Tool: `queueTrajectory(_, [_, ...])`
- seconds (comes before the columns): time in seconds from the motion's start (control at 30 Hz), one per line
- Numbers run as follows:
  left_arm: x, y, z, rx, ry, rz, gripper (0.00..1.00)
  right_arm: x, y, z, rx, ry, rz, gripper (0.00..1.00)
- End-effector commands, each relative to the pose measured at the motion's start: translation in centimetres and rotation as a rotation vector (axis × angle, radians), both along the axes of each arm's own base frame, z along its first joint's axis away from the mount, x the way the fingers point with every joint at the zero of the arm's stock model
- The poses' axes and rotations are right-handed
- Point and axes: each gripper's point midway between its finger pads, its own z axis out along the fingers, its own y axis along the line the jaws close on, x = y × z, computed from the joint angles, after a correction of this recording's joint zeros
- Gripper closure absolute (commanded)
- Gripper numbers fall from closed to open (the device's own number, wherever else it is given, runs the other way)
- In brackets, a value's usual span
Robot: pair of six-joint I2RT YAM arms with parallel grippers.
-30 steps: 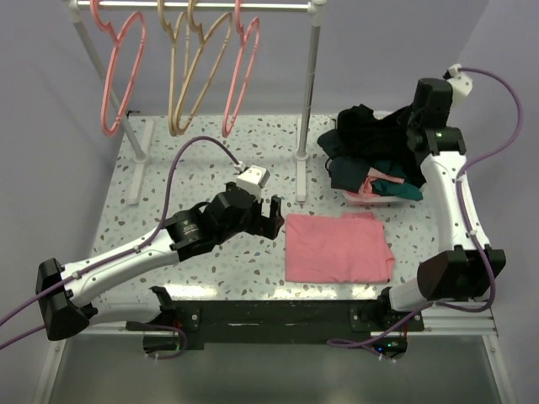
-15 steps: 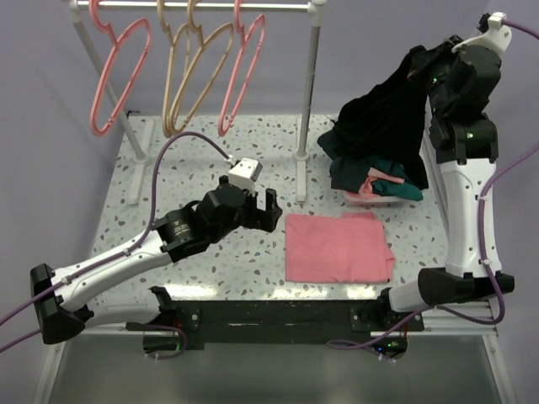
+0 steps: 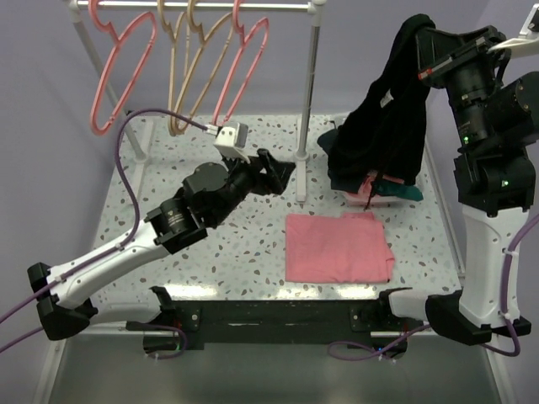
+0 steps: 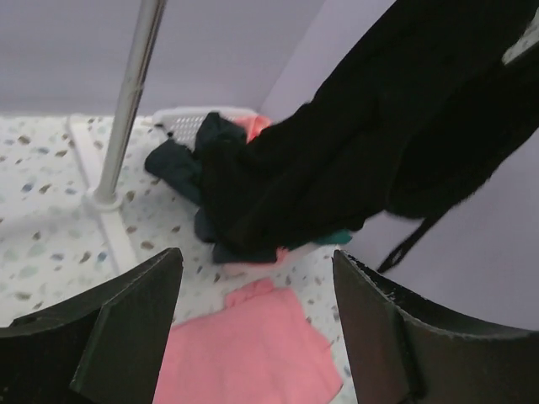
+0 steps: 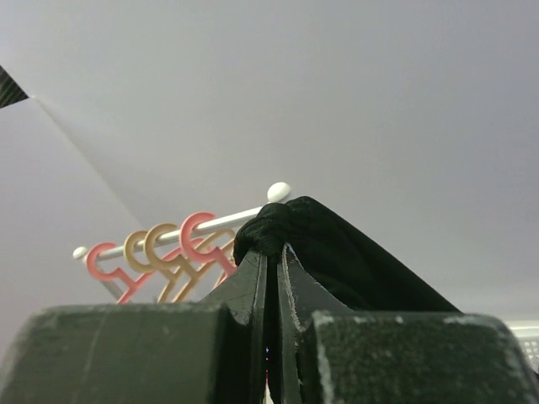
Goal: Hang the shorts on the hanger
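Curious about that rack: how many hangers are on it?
4, on the rail: a pink hanger at left, two tan hangers in the middle, a second pink hanger at right. None seems hidden.

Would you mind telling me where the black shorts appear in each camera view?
Top external: upper right, the shorts hang from the right gripper.
Left wrist: the shorts are a dark diagonal mass across the upper right.
Right wrist: the shorts are bunched at centre, pinched in the shut gripper.
Shared landmark: the white clothes rack, its post in the left wrist view, its rail in the right.
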Motion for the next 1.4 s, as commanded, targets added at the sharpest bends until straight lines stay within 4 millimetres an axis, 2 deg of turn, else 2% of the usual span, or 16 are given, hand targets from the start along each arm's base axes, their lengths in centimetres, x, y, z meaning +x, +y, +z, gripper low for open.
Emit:
queueTrajectory(0.0, [1.9, -5.0, 7.0, -0.244, -0.106, -0.062, 0.26, -1.5, 1.0, 2.1, 0.017, -0.076, 0.062, 1.0])
queueTrajectory(0.07, [2.2, -8.1, 6.5, -0.245, -0.091, -0.138, 0.28, -1.6, 1.1, 1.9, 0.011, -0.067, 0.066, 1.0])
queueTrajectory(0.13, [1.9, -9.5, 6.8, -0.302, -0.095, -0.189, 0.29, -1.5, 1.3, 1.6, 0.006, -0.057, 0.075, 1.0])
queueTrajectory(0.17, [1.6, -10.2, 5.8, -0.301, -0.085, -0.218, 0.29, -1.6, 1.4, 1.5, 0.005, -0.057, 0.078, 1.0])
queueTrajectory(0.23, [1.0, -10.4, 5.9, -0.341, -0.097, -0.234, 0.28, -1.5, 1.6, 1.1, -0.005, -0.044, 0.086, 1.0])
queueTrajectory(0.27, [0.9, -10.2, 5.1, -0.341, -0.088, -0.233, 0.28, -1.5, 1.6, 1.0, -0.01, -0.041, 0.087, 1.0])
queueTrajectory(0.4, [0.5, -9.5, 4.8, -0.372, -0.091, -0.222, 0.26, -1.5, 1.6, 0.7, -0.019, -0.034, 0.087, 1.0])
queueTrajectory(0.77, [-0.9, -10.4, 6.3, -0.413, -0.152, -0.264, 0.28, -1.1, 1.9, 0.3, -0.021, -0.017, 0.094, 1.0])
queueTrajectory(0.87, [-0.6, -11.5, 5.8, -0.385, -0.137, -0.252, 0.28, -0.8, 1.9, 0.0, -0.021, -0.008, 0.093, 1.0])
queueTrajectory(0.9, [-0.2, -12.0, 4.7, -0.34, -0.112, -0.239, 0.29, -0.8, 1.9, -0.1, -0.021, -0.006, 0.094, 1.0])
queueTrajectory(0.97, [1.2, -12.7, 3.9, -0.303, -0.091, -0.184, 0.3, -0.8, 2.0, -0.1, -0.019, -0.007, 0.095, 1.0])
queueTrajectory(1.1, [3.7, -11.8, 2.1, -0.251, -0.07, -0.031, 0.4, -1.2, 2.0, 0.1, -0.018, -0.012, 0.1, 1.0])
queueTrajectory(1.27, [5.6, -11.7, 2.9, -0.185, -0.116, 0.061, 0.54, -1.4, 2.1, -0.5, -0.016, -0.002, 0.106, 1.0])
queueTrajectory(1.3, [5.8, -11.7, 2.8, -0.156, -0.126, 0.069, 0.67, -1.5, 2.1, -0.5, -0.017, -0.004, 0.106, 1.0])
queueTrajectory(1.33, [6.0, -11.5, 3.1, -0.147, -0.133, 0.076, 0.76, -1.6, 2.0, -0.4, -0.018, -0.007, 0.105, 1.0])
queueTrajectory(1.37, [6.1, -10.8, 4.2, -0.15, -0.148, 0.094, 0.85, -1.6, 2.0, -0.6, -0.022, -0.002, 0.102, 1.0])
